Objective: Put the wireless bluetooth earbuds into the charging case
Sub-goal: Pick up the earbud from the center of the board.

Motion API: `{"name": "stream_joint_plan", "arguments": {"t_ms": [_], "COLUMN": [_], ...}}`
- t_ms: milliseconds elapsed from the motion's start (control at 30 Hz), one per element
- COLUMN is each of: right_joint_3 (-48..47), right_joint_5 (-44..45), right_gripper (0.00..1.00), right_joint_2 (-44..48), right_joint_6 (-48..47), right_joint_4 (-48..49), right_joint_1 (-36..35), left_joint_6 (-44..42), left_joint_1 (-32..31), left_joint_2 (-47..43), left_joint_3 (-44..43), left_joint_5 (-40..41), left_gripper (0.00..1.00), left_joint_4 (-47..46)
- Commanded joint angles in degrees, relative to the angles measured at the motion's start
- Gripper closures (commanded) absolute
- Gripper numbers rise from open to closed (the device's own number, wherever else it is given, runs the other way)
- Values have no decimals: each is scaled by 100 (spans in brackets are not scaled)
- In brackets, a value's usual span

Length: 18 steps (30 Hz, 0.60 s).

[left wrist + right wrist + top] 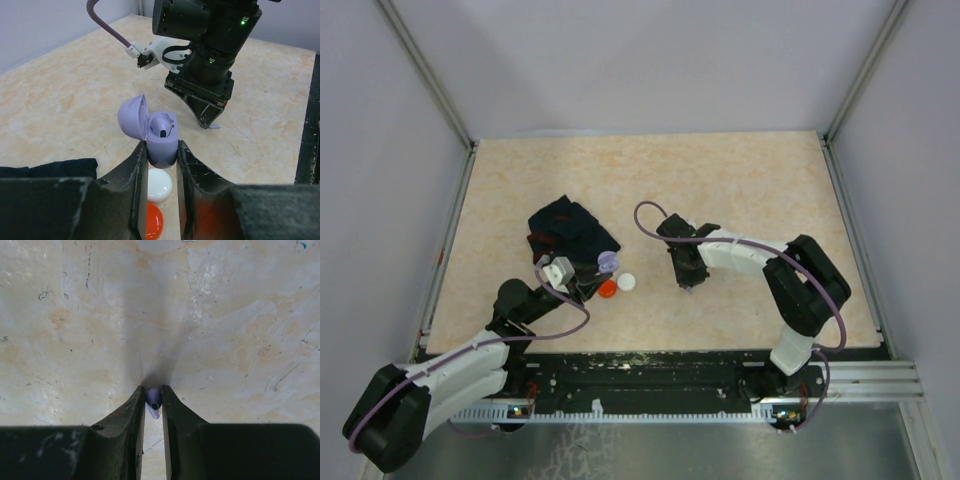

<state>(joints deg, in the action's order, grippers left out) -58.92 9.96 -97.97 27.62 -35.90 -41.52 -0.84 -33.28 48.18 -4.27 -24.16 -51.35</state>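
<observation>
Left wrist: left claw (161, 148) is nearly closed, both fingers pinching the lower body of the lavender case (161, 137), which it holds upright. The lid (132, 116) is flipped open to the left. One lavender earbud (162, 123) sits in the case; can't tell whether the other slot is filled. Just under the claw, between the fingers, a white disc (159, 184) and below it a red disc (154, 222) lie on the tabletop (60, 95). A black cloth (50, 167) is off to the left. Right wrist: right claw (153, 392) is almost fully closed on a second lavender earbud (153, 402), pinched at the very fingertips with its stem poking out below. The tips point down, close to the tabletop; can't tell if they touch it. Top view: the right claw is clear of the case, off to its right, with the discs beside the case and the cloth behind it.
</observation>
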Motion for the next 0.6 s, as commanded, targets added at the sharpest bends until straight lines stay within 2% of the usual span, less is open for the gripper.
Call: {"name": "stream_joint_plan", "arguments": {"t_ms": [0,167,567], "right_joint_3": [270,271,131], "right_joint_5": [-245,-318,-607], "right_gripper": [83,83,86], "right_joint_2": [-50,274,1877], "right_joint_6": [-75,-225,-860], "right_joint_4": [-208,38,982], "right_joint_1": [-102,-141,-142], "left_joint_6": [101,214,608], "left_joint_1": [-21,-21,-12], "left_joint_2": [-70,-58,319], "left_joint_3": [101,165,131], "left_joint_5": [-69,-62,-380], "left_gripper": [100,100,100], "left_joint_4": [-198,-458,-1352]}}
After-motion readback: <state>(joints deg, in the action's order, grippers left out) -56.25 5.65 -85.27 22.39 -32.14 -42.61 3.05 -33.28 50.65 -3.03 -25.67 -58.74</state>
